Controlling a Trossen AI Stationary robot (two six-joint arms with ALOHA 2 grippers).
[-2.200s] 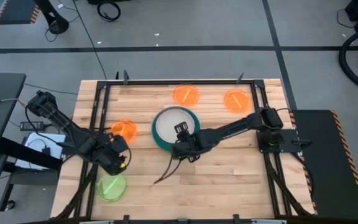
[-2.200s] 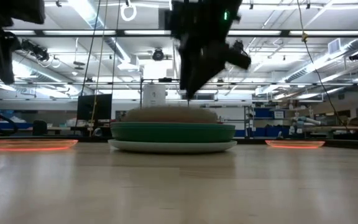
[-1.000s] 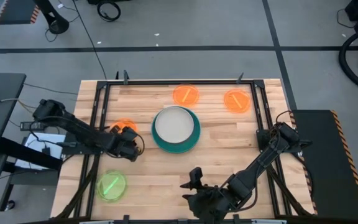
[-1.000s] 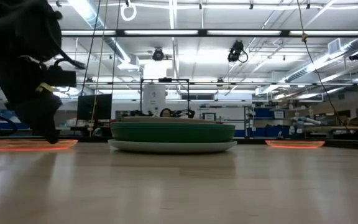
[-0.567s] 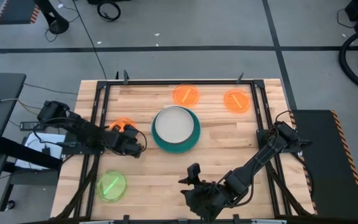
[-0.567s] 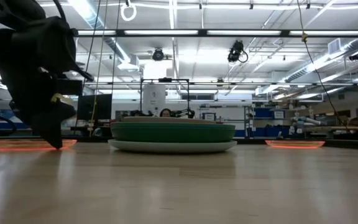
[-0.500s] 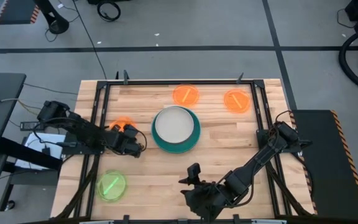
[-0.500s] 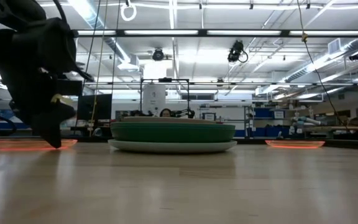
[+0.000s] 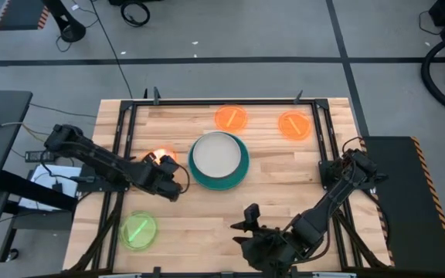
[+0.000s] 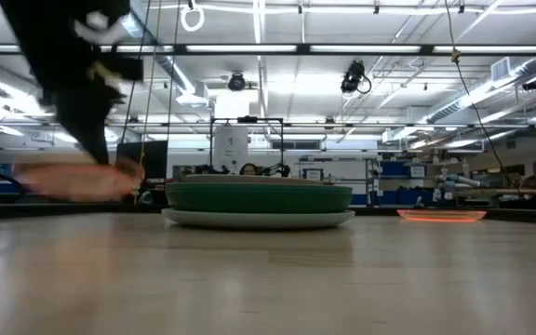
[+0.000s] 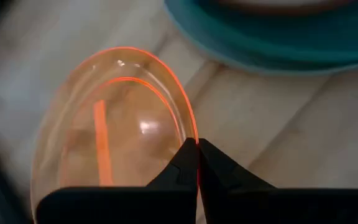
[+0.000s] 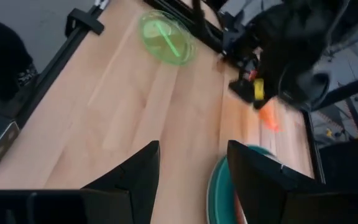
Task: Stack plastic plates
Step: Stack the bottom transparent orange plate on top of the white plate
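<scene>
A small translucent orange plate (image 11: 104, 124) hangs just left of the stack, with my left gripper (image 9: 164, 165) shut on it. In the low view it is a blurred orange disc (image 10: 73, 181) above the tabletop. The stack (image 9: 219, 160) stands at the table's middle: a beige plate on a teal one and a white one (image 10: 259, 198). Two more orange plates (image 9: 231, 117) (image 9: 293, 124) lie flat near the far edge. A lime green plate (image 9: 138, 230) lies at the near left. My right gripper (image 12: 191, 174) hovers open over the near edge. My left gripper pinches the orange plate's rim (image 11: 190, 134) between its two fingers (image 11: 219, 168), at the edge facing the stack. Only the fingertips are on it. The plate is lifted clear of the table and tilted, reaching away from the fingers.
Black frame rails (image 9: 126, 131) run along the table's left, right and far sides. Bare wood lies between the stack and the near edge, where my right arm (image 9: 315, 220) reaches across.
My left gripper has shut on the orange plate's rim, then gone up and toward the stack. The plate, flat on the table before, is now lifted clear and tilted. My right gripper has gone up and away from over the stack to the near edge.
</scene>
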